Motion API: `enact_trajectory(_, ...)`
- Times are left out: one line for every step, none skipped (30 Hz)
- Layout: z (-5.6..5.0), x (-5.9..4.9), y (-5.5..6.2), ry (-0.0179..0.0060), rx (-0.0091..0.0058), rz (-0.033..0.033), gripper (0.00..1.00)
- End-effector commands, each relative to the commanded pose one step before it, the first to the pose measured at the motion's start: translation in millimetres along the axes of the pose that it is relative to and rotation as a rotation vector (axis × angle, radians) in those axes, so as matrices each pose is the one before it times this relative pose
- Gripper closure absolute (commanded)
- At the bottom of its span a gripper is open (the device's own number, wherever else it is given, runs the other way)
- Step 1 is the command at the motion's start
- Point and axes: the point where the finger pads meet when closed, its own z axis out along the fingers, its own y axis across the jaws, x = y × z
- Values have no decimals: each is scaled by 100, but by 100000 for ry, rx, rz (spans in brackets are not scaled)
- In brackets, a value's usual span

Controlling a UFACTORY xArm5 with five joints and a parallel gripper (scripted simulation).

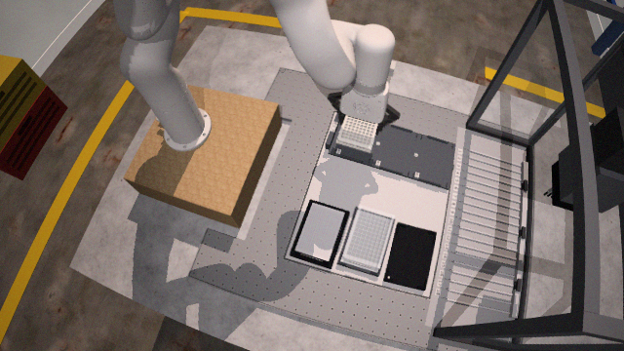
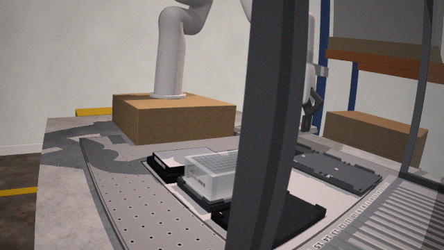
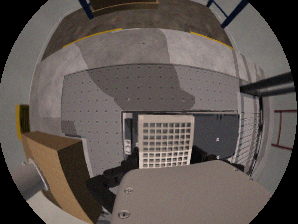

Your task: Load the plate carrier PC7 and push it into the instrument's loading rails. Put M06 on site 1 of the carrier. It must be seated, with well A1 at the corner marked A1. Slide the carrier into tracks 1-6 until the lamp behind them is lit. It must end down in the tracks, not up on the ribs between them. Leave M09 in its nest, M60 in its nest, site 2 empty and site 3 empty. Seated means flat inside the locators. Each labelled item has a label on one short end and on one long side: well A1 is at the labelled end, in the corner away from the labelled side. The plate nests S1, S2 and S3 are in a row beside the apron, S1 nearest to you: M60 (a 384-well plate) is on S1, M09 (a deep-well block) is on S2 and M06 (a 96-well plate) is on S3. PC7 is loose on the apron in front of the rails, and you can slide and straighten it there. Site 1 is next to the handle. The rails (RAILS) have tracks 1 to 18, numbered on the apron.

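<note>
The white 96-well plate M06 (image 1: 357,134) (image 2: 312,130) (image 3: 166,134) is level between the fingers of my gripper (image 1: 360,127) (image 3: 165,155), which is shut on it. It hangs above the handle end of the carrier, over site 1. The dark carrier PC7 (image 1: 426,152) (image 2: 336,175) (image 3: 215,135) lies on the apron in front of the rails (image 1: 487,207) (image 2: 392,212). Its sites 2 and 3 are empty. M60 (image 1: 321,226) (image 2: 185,155) is in nest S1. The clear block M09 (image 1: 369,236) (image 2: 208,173) is in nest S2. The well A1 corner of M06 cannot be made out.
The black nest S3 (image 1: 411,255) (image 2: 302,215) is empty. A dark frame post (image 2: 267,121) (image 1: 567,97) stands by the rails and hides part of the carrier in the exterior view. The arm's brown base block (image 1: 224,156) (image 2: 187,121) (image 3: 52,150) stands beside the perforated plate.
</note>
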Motion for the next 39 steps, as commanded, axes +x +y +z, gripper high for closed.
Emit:
enact_trajectory(596, 53, 149, 134, -350, -1, 100)
enact_trajectory(167, -1, 0, 0, 1, 0, 100)
enact_trajectory(167, -1, 0, 0, 1, 0, 100)
enact_trajectory(167, -1, 0, 0, 1, 0, 100)
enact_trajectory(167, -1, 0, 0, 1, 0, 100)
enact_trajectory(0, 0, 0, 0, 0, 0, 100)
enact_trajectory(0, 0, 0, 0, 0, 0, 100)
enact_trajectory(167, -1, 0, 0, 1, 0, 100)
enact_trajectory(167, -1, 0, 0, 1, 0, 100)
enact_trajectory(167, -1, 0, 0, 1, 0, 100)
enact_trajectory(167, -1, 0, 0, 1, 0, 100)
enact_trajectory(167, -1, 0, 0, 1, 0, 100)
enact_trajectory(167, -1, 0, 0, 1, 0, 100)
enact_trajectory(167, -1, 0, 0, 1, 0, 100)
enact_trajectory(167, -1, 0, 0, 1, 0, 100)
enact_trajectory(167, -1, 0, 0, 1, 0, 100)
enact_trajectory(167, -1, 0, 0, 1, 0, 100)
enact_trajectory(167, -1, 0, 0, 1, 0, 100)
enact_trajectory(167, -1, 0, 0, 1, 0, 100)
enact_trajectory(167, -1, 0, 0, 1, 0, 100)
enact_trajectory(46, 0, 0, 0, 0, 0, 100)
enact_trajectory(0, 0, 0, 0, 0, 0, 100)
enact_trajectory(0, 0, 0, 0, 0, 0, 100)
enact_trajectory(0, 0, 0, 0, 0, 0, 100)
enact_trajectory(0, 0, 0, 0, 0, 0, 100)
enact_trajectory(0, 0, 0, 0, 0, 0, 100)
enact_trajectory(0, 0, 0, 0, 0, 0, 100)
enact_trajectory(0, 0, 0, 0, 0, 0, 100)
enact_trajectory(0, 0, 0, 0, 0, 0, 100)
enact_trajectory(0, 0, 0, 0, 0, 0, 100)
enact_trajectory(0, 0, 0, 0, 0, 0, 100)
enact_trajectory(0, 0, 0, 0, 0, 0, 100)
enact_trajectory(0, 0, 0, 0, 0, 0, 100)
enact_trajectory(0, 0, 0, 0, 0, 0, 100)
enact_trajectory(0, 0, 0, 0, 0, 0, 100)
enact_trajectory(0, 0, 0, 0, 0, 0, 100)
enact_trajectory(0, 0, 0, 0, 0, 0, 100)
enact_trajectory(0, 0, 0, 0, 0, 0, 100)
enact_trajectory(0, 0, 0, 0, 0, 0, 100)
